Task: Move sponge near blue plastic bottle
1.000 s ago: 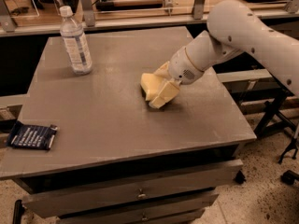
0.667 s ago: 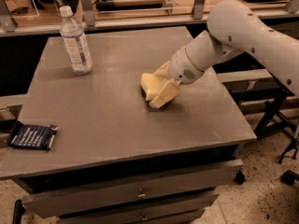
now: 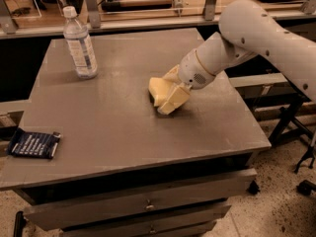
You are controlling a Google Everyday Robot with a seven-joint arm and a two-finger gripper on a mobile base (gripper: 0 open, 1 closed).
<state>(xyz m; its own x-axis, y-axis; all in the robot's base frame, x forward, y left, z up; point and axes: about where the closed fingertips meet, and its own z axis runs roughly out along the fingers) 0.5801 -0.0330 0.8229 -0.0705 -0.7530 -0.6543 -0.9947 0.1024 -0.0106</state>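
Centre of the frame, on a grey table (image 3: 123,132): my gripper (image 3: 168,98) sits low over the tabletop, right up against the sponge (image 3: 156,87). The pale yellow block shows on the gripper's left side, towards the picture's left edge. My white arm (image 3: 256,28) comes in from the upper right.

The blue plastic bottle (image 3: 80,46), clear with a white cap and a white-and-blue label, stands upright in the upper left of the frame, well apart from the sponge. The coming move turns on that line: from the gripper the bottle lies up and to the left, across bare tabletop, with nothing between them.

Sponge and gripper are almost the same yellow and run together, so I cannot tell whether the gripper is clamped on the block or only resting against it. I cannot make out the sponge's long axis either, since its right part is hidden behind the gripper.

A flat dark-blue packet (image 3: 33,144) lies at the lower left edge of the table, off that line.
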